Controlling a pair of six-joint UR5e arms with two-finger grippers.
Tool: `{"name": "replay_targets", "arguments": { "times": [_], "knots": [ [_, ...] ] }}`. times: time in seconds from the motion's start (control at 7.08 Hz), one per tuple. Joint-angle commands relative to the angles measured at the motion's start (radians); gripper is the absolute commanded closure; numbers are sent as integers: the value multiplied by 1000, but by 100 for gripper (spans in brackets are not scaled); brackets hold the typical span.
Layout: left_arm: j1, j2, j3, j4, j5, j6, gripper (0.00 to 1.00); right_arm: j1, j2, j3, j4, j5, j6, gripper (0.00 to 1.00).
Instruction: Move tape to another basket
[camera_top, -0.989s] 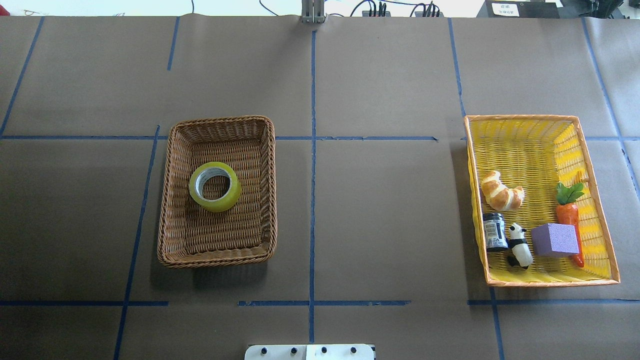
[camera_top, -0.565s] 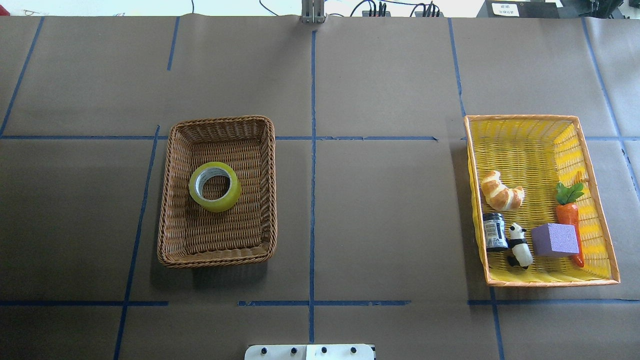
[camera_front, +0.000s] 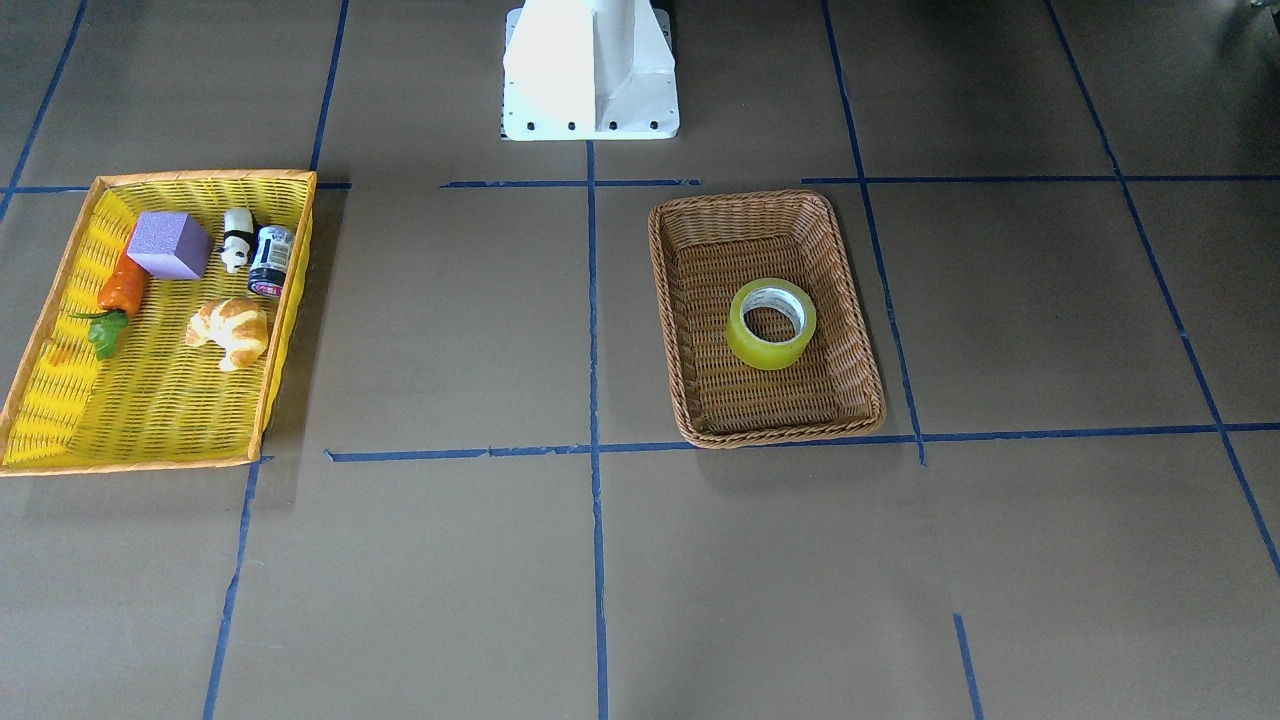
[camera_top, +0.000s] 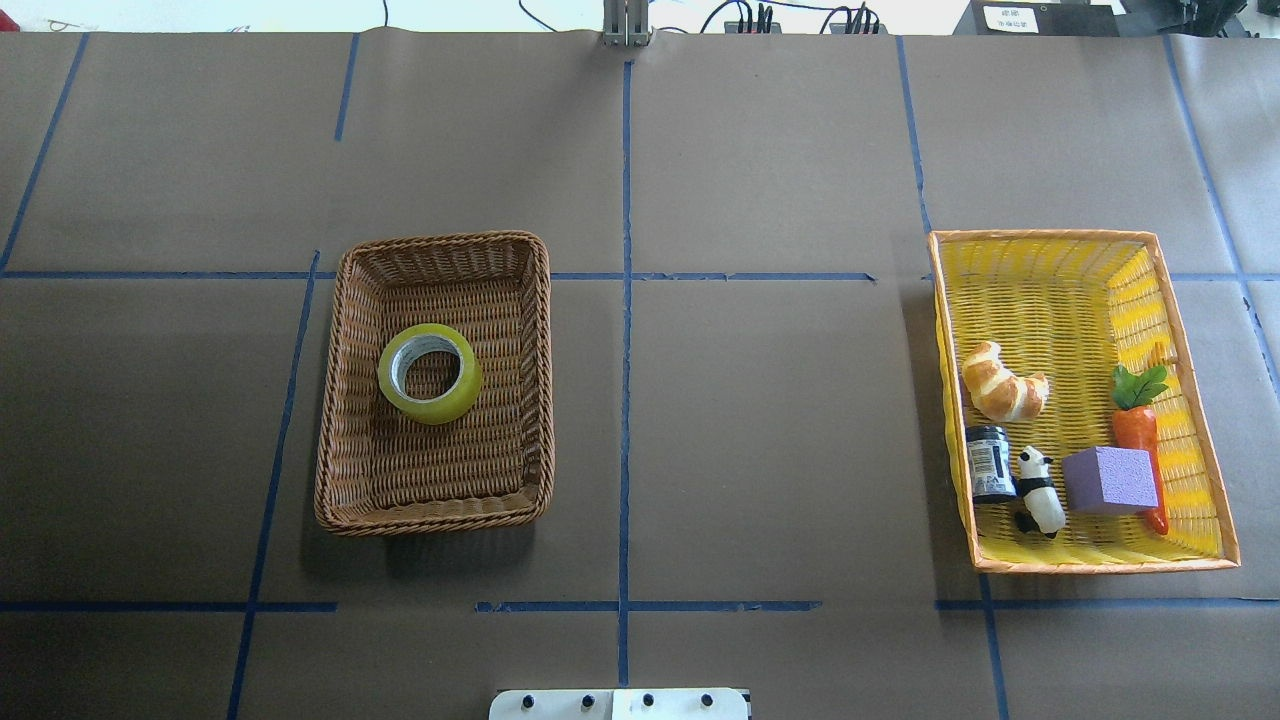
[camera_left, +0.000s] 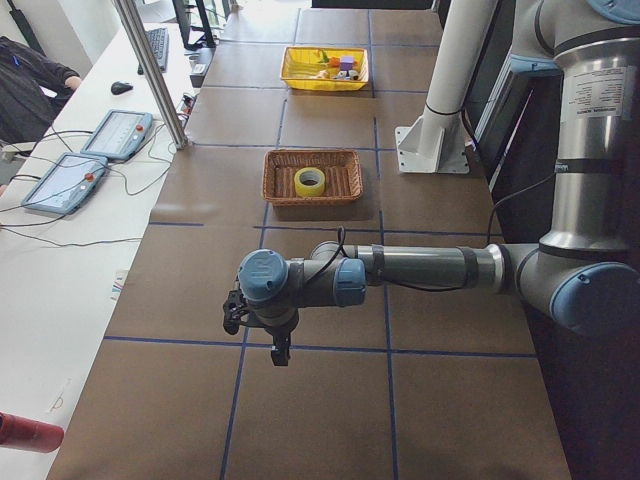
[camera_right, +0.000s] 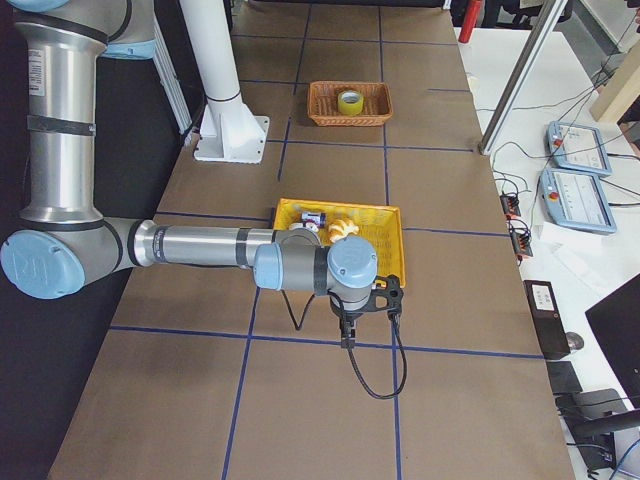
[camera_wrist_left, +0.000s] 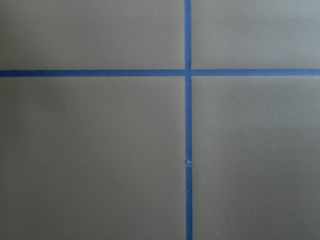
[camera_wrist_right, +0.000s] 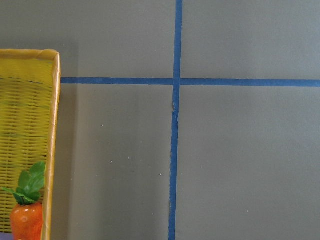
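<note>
**A:** We are beginning at the left gripper (camera_left: 260, 338). It is hanging over the bare desk (camera_top: 780, 420) at our left end and pointing down. Are we seeing whether its jaws are apart?

**B:** No. We are seeing it only from the side camera, so we cannot tell. It is the same for the right gripper (camera_right: 368, 315), which is hanging just beyond the yellow basket (camera_top: 1045, 236) at our right end.

**A:** And where is the tape (camera_top: 430, 373) lying?

**B:** It is lying flat near the middle of the brown basket (camera_top: 446, 240), with its hole facing up, so its axis is standing upright. From the left gripper it is lying toward our right, along the desk. From the right gripper it is lying well away to our left, with the yellow basket in between.

**A:** So we are taking the left arm as the nearer one.

**B:** Yes. If the tape needs lifting, we are judging that the left gripper should come from above and close across the ring's wall. If the brown basket is the goal, the task is looking finished to us.
</note>
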Motion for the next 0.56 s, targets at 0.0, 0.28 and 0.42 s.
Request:
{"name": "replay_targets", "arguments": {
  "times": [0.0, 0.28, 0.42],
  "knots": [
    [-3, -1, 6, 0, -4, 0, 0, 2, 0, -1, 1, 1, 0, 0],
    [-3, -4, 6, -2, -4, 0, 0, 2, 0, -1, 0, 1, 0, 0],
    [-4, -4, 6, -6, 1, 0, 0, 2, -2, -2, -2, 1, 0, 0]
  ]
}}
